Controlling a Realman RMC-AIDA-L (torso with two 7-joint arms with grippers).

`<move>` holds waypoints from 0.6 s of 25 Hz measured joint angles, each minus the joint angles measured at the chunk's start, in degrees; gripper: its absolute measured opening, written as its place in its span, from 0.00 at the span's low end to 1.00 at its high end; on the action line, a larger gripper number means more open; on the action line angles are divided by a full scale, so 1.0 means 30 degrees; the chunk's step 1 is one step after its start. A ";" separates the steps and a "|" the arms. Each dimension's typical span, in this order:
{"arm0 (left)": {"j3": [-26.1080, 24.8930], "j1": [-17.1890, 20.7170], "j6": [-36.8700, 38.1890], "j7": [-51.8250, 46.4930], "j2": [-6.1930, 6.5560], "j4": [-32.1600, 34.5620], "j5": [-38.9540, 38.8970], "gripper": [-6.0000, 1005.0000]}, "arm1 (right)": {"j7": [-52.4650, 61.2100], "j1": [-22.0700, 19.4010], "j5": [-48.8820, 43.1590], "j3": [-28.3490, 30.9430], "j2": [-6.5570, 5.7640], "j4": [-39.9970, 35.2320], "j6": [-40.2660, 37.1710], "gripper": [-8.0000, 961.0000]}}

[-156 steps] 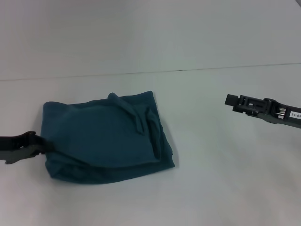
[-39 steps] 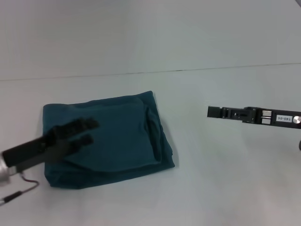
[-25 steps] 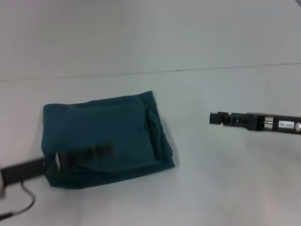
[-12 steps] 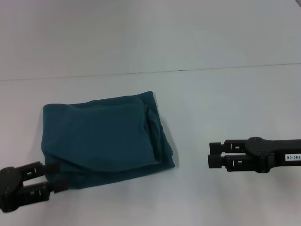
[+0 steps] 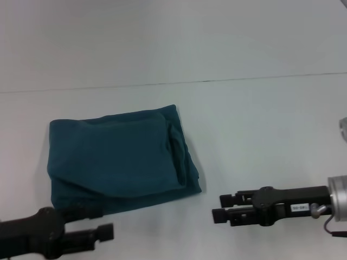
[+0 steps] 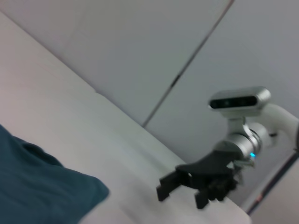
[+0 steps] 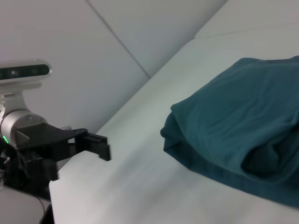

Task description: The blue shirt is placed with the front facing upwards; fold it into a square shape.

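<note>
The blue shirt (image 5: 119,157) lies folded into a rough square on the left half of the white table, plain teal side up, with a thicker rolled edge along its right side. No print shows. My left gripper (image 5: 105,222) hovers low at the near left, just in front of the shirt's near edge, open and empty. My right gripper (image 5: 218,207) is at the near right, open and empty, a hand's width to the right of the shirt's near right corner. In the right wrist view the shirt (image 7: 243,126) fills the right side and the left gripper (image 7: 96,142) shows farther off.
The white table (image 5: 260,124) ends at a seam against the pale wall behind. The left wrist view shows a corner of the shirt (image 6: 37,191) and the right gripper (image 6: 184,191) with its wrist camera beyond.
Both arms have drawn back toward the table's near edge. The left gripper came off the shirt's left edge and now sits in front of it. The shirt lies smoother than before.
</note>
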 joint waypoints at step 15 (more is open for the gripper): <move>0.0510 -0.1001 -0.2209 0.1832 -0.0473 -0.1571 -0.0158 0.80 | -0.2847 -0.0382 0.2469 0.0224 0.0395 0.1991 0.1960 0.78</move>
